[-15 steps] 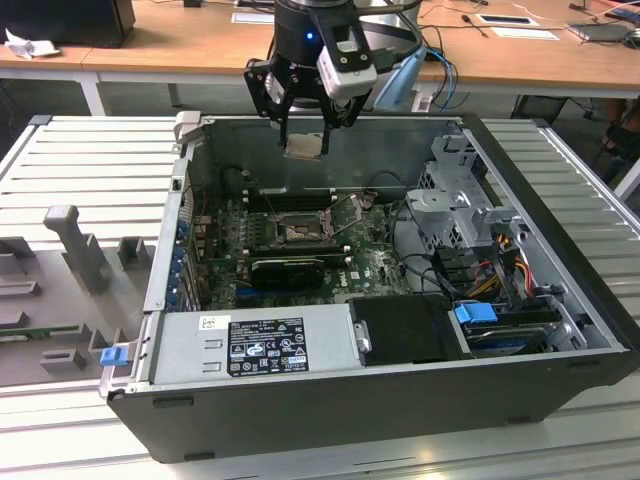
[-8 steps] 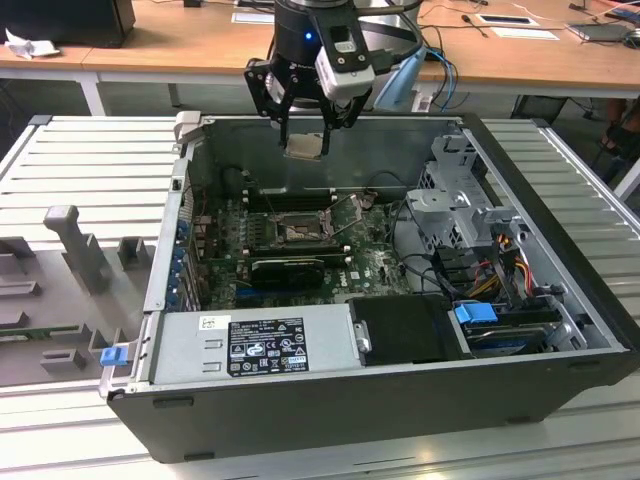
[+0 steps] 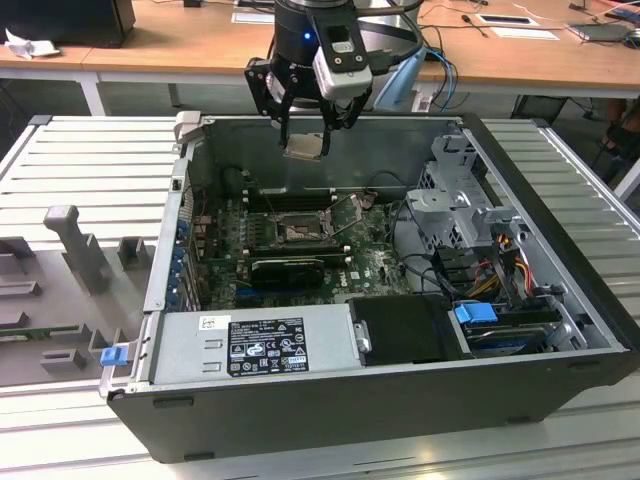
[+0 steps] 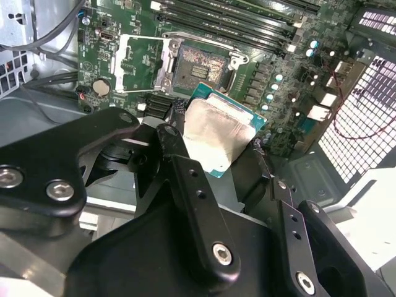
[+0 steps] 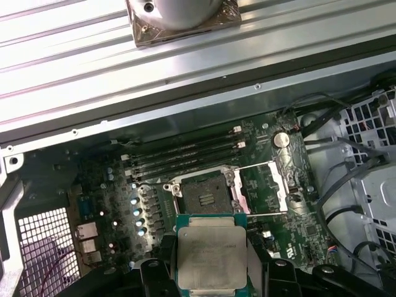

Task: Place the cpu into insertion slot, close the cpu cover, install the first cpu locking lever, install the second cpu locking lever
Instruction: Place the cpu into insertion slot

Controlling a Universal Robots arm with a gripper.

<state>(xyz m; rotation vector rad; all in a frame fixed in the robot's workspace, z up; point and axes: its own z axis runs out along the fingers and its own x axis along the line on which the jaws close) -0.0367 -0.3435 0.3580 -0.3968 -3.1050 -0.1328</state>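
The fingers (image 4: 185,176) were closed on the chip (image 4: 213,133), pinching it by its edges in the air, with the open socket (image 4: 198,68) well below them and its cover (image 4: 141,62) folded back alongside. Held by so thin an edge, the chip could have slipped or tilted, and a skewed or off-centre descent might have bent the socket's contacts or snagged the cover.

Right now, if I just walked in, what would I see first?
Probably the end effector hanging over the open computer case, pinching the cpu, a shiny square chip. Down on the green board sits the insertion slot, dark and bare, with the cpu cover flipped open beside it.
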